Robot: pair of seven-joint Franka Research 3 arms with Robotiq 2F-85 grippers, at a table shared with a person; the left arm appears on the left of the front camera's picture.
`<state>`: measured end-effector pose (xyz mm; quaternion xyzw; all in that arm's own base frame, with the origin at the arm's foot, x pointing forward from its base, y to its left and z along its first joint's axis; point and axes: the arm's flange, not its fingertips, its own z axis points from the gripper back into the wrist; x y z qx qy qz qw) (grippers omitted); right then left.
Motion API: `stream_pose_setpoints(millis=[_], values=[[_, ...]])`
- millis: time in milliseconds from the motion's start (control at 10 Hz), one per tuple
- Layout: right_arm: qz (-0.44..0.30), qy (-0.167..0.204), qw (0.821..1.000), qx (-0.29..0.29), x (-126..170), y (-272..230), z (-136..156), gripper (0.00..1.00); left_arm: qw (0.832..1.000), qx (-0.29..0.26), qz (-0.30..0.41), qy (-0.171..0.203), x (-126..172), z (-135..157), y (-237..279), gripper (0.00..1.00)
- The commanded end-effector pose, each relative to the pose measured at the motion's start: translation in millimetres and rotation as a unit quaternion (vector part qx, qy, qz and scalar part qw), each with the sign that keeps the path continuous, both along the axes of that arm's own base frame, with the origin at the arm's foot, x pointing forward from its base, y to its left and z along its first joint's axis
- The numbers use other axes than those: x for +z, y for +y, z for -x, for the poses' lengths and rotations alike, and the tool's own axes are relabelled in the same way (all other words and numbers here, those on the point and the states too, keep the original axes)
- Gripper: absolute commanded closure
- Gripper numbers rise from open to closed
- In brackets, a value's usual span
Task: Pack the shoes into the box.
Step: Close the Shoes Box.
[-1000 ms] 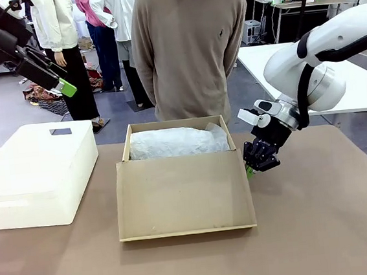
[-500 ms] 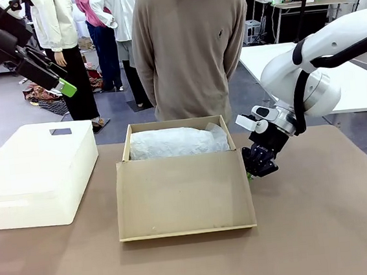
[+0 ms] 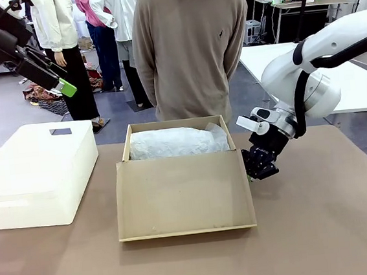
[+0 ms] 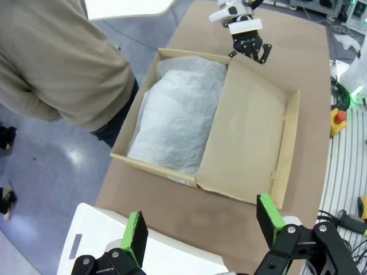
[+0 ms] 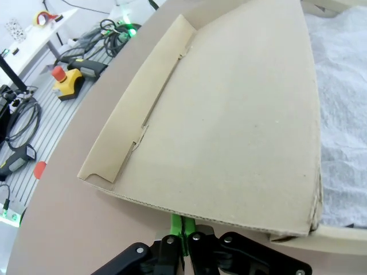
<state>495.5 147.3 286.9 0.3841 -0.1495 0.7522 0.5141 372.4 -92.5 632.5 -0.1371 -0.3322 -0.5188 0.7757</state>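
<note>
The tan box (image 3: 174, 123) stands mid-table with its flap lid (image 3: 183, 193) folded out flat towards me. Crumpled white tissue paper (image 3: 177, 141) covers its inside, and the shoes are hidden. My right gripper (image 3: 256, 167) is shut, low at the table beside the lid's right edge near the box's corner. In the right wrist view its green pads (image 5: 178, 224) are pressed together with nothing between them, just under the lid's (image 5: 229, 114) edge. My left gripper (image 3: 63, 85) hangs open high at the far left. In the left wrist view it (image 4: 202, 223) looks down on the box (image 4: 150, 165).
A larger white rounded box (image 3: 37, 171) sits on the table's left side. A person (image 3: 191, 46) stands at the far edge behind the box, arms behind the back. Cables and a yellow stop button (image 5: 64, 80) lie beyond the table edge.
My right gripper has shifted slightly towards me, staying shut. The left arm, the box and the person have not moved.
</note>
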Motion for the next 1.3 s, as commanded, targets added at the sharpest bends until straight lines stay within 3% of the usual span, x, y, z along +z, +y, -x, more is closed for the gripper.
stream_pose_setpoints(millis=[0,700,1200], values=[[-0.045,-0.012,0.999,0.011,-2,-5,7,1.0,1.0,-0.003,0.008,0.002,1,1,0,0.0],[-0.118,0.022,0.993,0.0,9,-16,20,1.0,1.0,-0.003,0.008,0.002,1,1,0,0.0],[-0.194,0.003,0.981,-0.026,24,-29,30,1.0,1.0,-0.003,0.008,0.002,1,1,0,0.0]])
